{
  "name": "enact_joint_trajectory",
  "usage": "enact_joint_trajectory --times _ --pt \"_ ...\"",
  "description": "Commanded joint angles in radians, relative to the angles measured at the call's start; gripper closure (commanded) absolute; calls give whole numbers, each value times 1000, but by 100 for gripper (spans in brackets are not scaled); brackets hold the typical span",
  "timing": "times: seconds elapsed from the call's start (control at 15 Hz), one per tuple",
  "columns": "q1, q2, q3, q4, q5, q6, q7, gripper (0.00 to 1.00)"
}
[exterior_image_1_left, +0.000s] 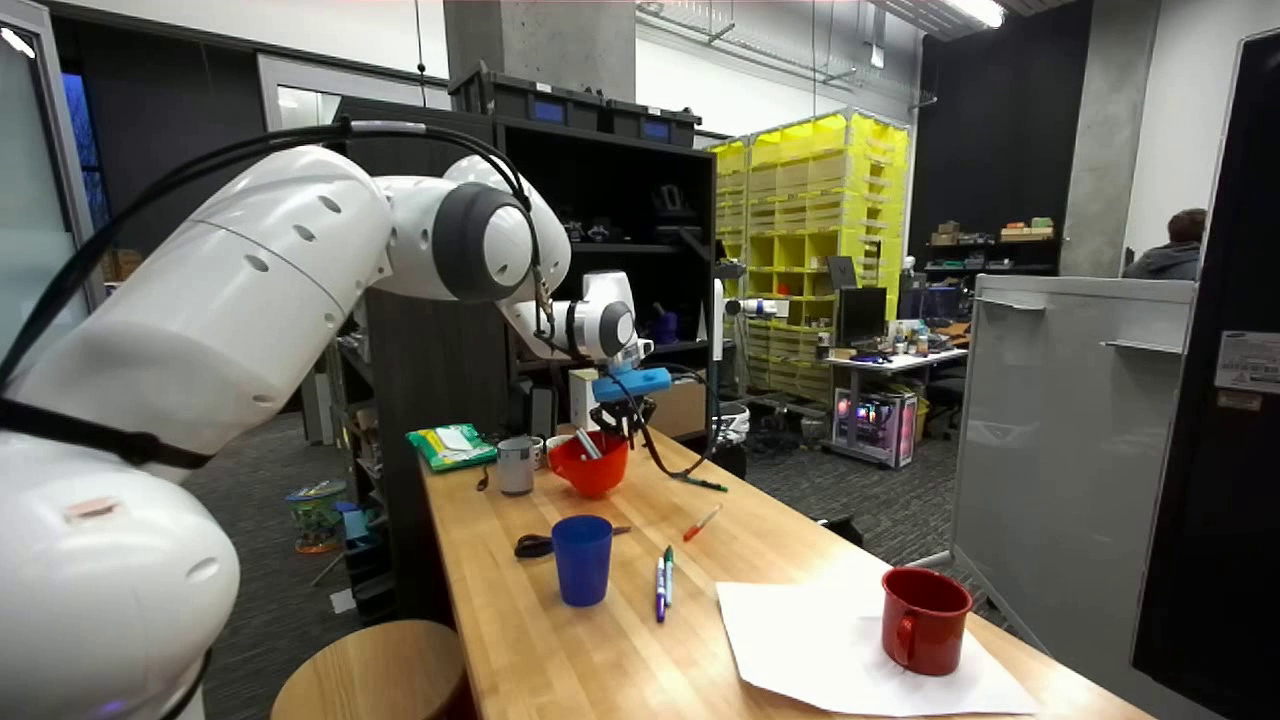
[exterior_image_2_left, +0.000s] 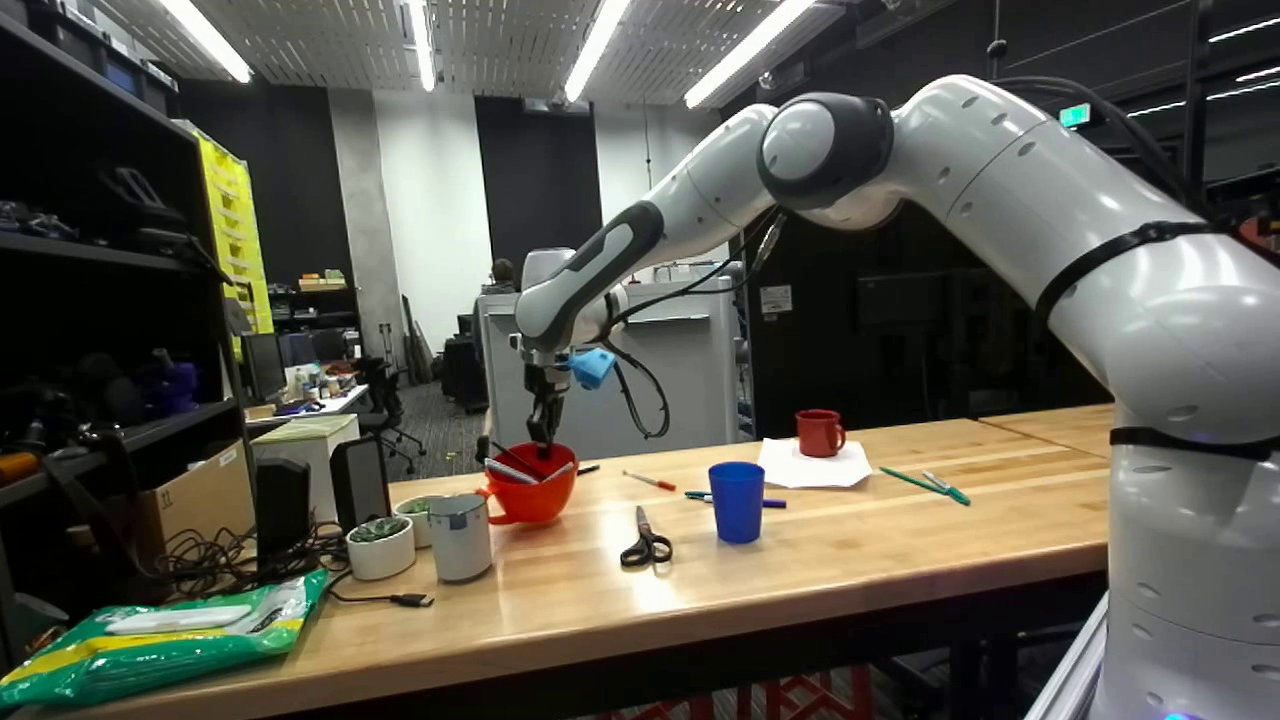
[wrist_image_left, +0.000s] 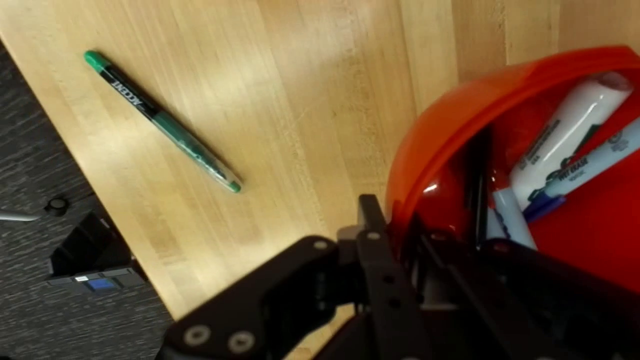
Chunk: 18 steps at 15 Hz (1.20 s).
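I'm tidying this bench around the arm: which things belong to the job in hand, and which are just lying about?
Seemingly in the job: tool; orange cup that it grips; markers inside that cup.
Apparently lying about: blue cup; scissors; red mug; loose pens.

Both ext. cams w/ table (exterior_image_1_left: 620, 660), wrist top-down

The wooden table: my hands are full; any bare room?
In an exterior view, bare table lies below the paper, right of the blue cup, and between scissors and grey mug. Crowded around the orange-red bowl: gripper, grey mug, plants.
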Motion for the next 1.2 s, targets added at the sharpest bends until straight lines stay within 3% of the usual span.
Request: enact_joint_trajectory --times 0.0,0.4,1.13 --pt "-12 -91 -13 -78 0 -3 11 97" --pt "-53 -232 -37 -198 4 -11 41 97" --pt "-167 -576 -177 -606 16 21 171 97"
